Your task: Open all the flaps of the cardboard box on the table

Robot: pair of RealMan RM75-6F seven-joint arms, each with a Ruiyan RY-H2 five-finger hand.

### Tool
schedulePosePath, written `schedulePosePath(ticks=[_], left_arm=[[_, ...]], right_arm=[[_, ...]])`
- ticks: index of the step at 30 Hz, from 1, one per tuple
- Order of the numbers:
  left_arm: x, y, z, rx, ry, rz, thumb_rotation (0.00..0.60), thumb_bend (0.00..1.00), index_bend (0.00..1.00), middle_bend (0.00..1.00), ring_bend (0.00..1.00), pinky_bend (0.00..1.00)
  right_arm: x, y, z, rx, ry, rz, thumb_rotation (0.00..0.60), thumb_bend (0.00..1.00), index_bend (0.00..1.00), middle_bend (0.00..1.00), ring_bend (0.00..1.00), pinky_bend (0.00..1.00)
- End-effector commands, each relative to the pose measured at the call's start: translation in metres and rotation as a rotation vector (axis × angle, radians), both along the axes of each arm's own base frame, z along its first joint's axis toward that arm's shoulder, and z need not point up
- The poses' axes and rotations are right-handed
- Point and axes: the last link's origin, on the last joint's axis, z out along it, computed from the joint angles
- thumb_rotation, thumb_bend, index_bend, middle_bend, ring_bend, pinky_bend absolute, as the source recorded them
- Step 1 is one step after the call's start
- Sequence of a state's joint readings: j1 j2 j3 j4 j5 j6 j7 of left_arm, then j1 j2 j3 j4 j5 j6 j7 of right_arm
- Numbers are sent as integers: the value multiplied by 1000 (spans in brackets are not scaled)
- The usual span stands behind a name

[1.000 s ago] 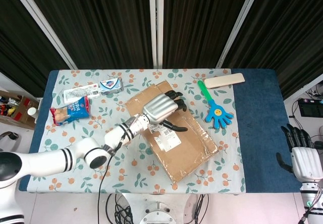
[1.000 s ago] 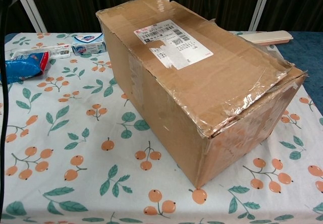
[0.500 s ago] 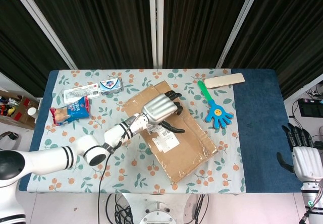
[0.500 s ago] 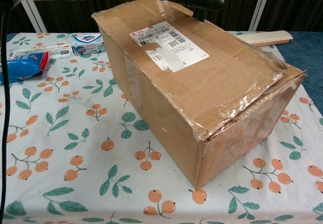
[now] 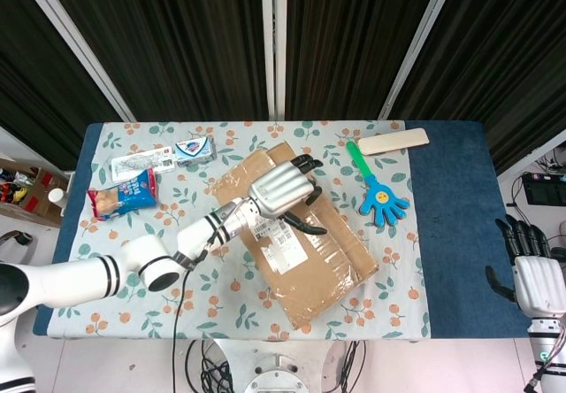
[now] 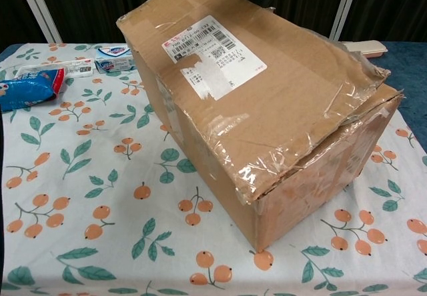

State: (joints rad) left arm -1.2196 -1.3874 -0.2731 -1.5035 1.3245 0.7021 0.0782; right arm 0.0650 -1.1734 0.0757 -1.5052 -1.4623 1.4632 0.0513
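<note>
- Cardboard box (image 5: 296, 234), brown, taped along its seams, lying at an angle near the middle of the table (image 5: 455, 234); a top flap is partly lifted, and the chest view shows crinkled clear tape over the near end.
- White shipping label (image 6: 212, 55) with barcodes, stuck on the box's top face toward its far end.
- Left hand (image 5: 281, 189), silver with black fingers (image 5: 305, 162), resting on the far end of the box top, fingers spread over the cardboard and the thumb reaching along the top; it grips the edge of a top flap.
- Right hand (image 5: 531, 273), past the right edge of the table and well apart from the box, fingers apart and pointing up, holding nothing.
- Tablecloth (image 5: 115, 242), white with an orange fruit and green leaf print, covering the left and middle of the table; the right end shows bare blue.
- Blue and red snack bag (image 5: 122, 193), near the left edge.
- Small blue and white carton (image 5: 195, 149), near the far edge, left of the box.
- Clear flat packet (image 5: 141, 160), just beside the carton on its left.
- Blue hand-shaped clapper (image 5: 376, 188) with green handle, right of the box.
- Beige flat bar (image 5: 393, 141), near the far edge toward the right.
</note>
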Motion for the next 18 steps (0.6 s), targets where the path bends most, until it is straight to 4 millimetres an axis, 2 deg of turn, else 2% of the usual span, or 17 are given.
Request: schedulePosePath(ticks=[1, 9, 18], left_arm=[[0, -5, 18, -14, -32, 12, 0, 0, 622, 583, 139, 140], [-12, -21, 65, -8, -88, 51, 0, 0, 627, 602, 150, 140], [-44, -38, 115, 7, -164, 147, 0, 0, 627, 609, 152, 140]], right_arm=[[3, -1, 1, -4, 0, 7, 600, 284, 0, 0, 0, 0], [16, -2, 0, -11, 5, 46, 600, 280, 0, 0, 0, 0], [30, -1, -8, 2, 19, 80, 600, 277, 0, 0, 0, 0]])
